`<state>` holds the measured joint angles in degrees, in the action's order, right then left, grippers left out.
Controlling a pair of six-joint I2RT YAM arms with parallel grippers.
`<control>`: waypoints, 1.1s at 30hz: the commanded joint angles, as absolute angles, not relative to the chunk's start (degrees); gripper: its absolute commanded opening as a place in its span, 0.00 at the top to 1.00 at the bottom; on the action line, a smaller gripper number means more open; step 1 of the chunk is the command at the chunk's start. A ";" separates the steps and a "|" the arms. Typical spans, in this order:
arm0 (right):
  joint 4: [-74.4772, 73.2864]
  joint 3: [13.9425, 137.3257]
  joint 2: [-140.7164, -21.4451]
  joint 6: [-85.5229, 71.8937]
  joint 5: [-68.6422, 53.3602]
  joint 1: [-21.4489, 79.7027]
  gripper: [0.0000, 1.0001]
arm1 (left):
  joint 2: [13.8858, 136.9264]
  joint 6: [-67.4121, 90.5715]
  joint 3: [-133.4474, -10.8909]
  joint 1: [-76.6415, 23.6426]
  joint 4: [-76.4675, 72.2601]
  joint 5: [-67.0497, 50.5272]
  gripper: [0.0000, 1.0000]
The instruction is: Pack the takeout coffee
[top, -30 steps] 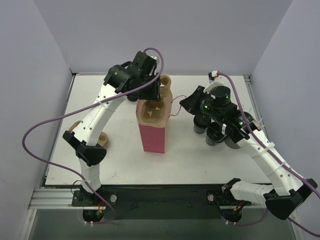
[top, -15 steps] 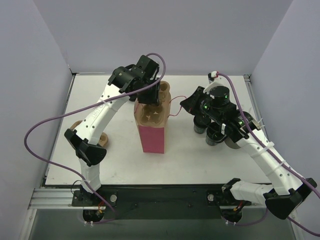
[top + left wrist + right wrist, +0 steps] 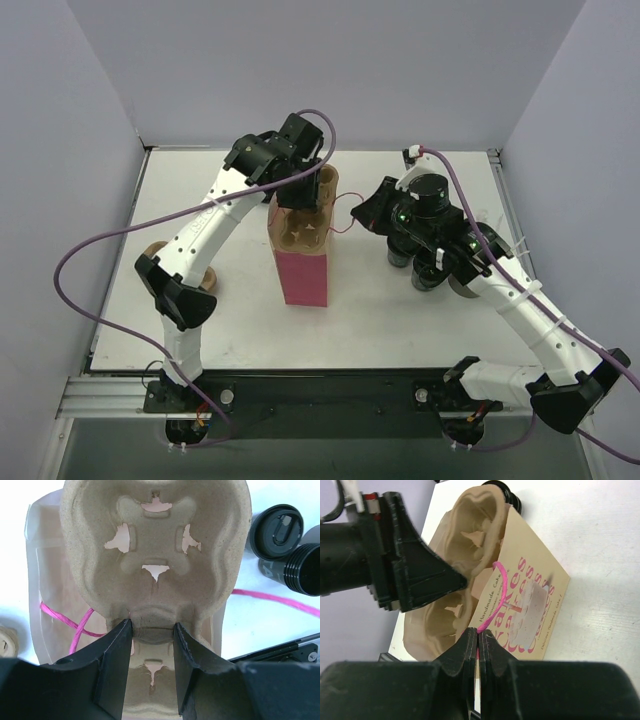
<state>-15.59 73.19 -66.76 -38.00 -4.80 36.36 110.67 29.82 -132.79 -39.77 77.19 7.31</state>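
Note:
The pink paper bag (image 3: 306, 276) stands upright mid-table. A tan pulp cup carrier (image 3: 298, 230) sits in its open top. My left gripper (image 3: 318, 190) is shut on the carrier's middle ridge; in the left wrist view its fingers (image 3: 117, 665) flank that ridge (image 3: 152, 630). My right gripper (image 3: 368, 213) is shut on the bag's pink string handle (image 3: 499, 587), holding it out to the right. The black lidded takeout coffee cups (image 3: 428, 278) stand grouped under my right arm; one (image 3: 276, 531) shows in the left wrist view.
A short ribbed black stack (image 3: 305, 570) stands beside the lidded cup. Tan pulp pieces (image 3: 205, 280) lie on the table left of the bag, partly under my left arm. Lilac walls close in the table on three sides.
My left gripper has moved down with the carrier, setting it deeper into the bag's mouth. My right gripper shifted slightly left, still holding the handle.

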 commanded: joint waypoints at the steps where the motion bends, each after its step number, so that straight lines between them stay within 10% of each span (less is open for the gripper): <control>1: -13.89 75.85 -66.97 -36.12 -3.87 37.97 1.00 | 112.06 30.76 -132.45 -39.99 89.30 9.58 0.81; 33: -16.26 75.85 -65.92 -34.72 2.28 38.15 1.00 | 106.00 35.15 -128.67 -37.00 90.26 8.27 0.82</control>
